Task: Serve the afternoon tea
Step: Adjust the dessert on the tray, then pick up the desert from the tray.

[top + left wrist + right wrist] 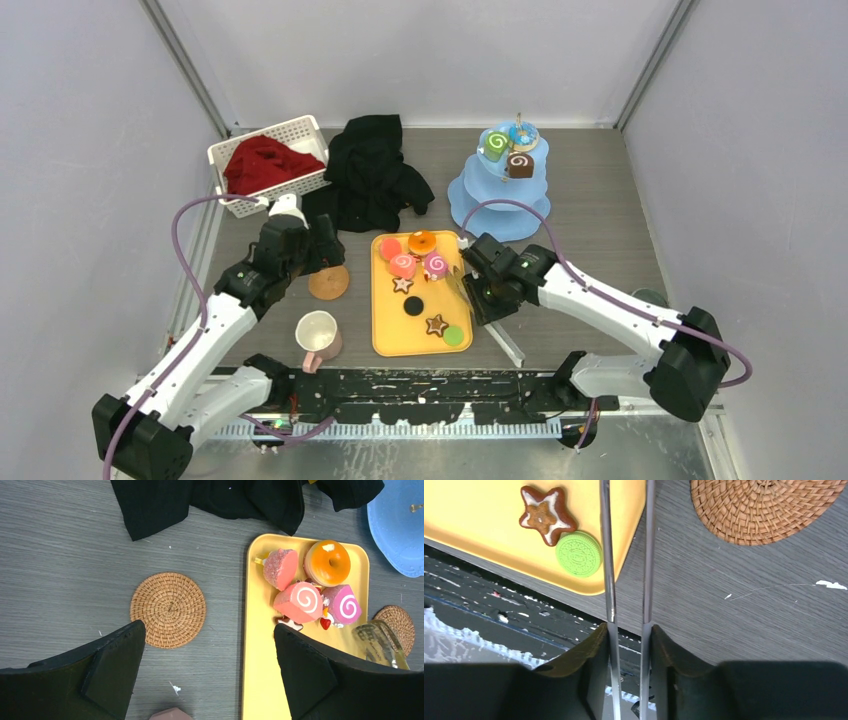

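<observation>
Over the near corner of the yellow tray (474, 545), the right hand (629, 630) clamps metal tongs (606, 555), presumably for pinching sweets (436, 264). Most lie on the tray, three on the blue stand (478, 190). Released, the left hand (207, 635) hovers above a coaster (168, 609).

The pale-blue three-tier stand (497, 195) stands upright at the far right. It carries a blue donut (524, 133) on top, with a green swirl roll (496, 143) and a brown swirl cube (519, 165) beside it. On the yellow tray (390, 335) in the middle lie an orange donut (327, 562), a pink swirl roll (299, 601), a magenta swirl roll (342, 605), a star cookie (547, 515) and a green round cookie (579, 554). The pink-handled cream mug (318, 335) sits at the near left.
</observation>
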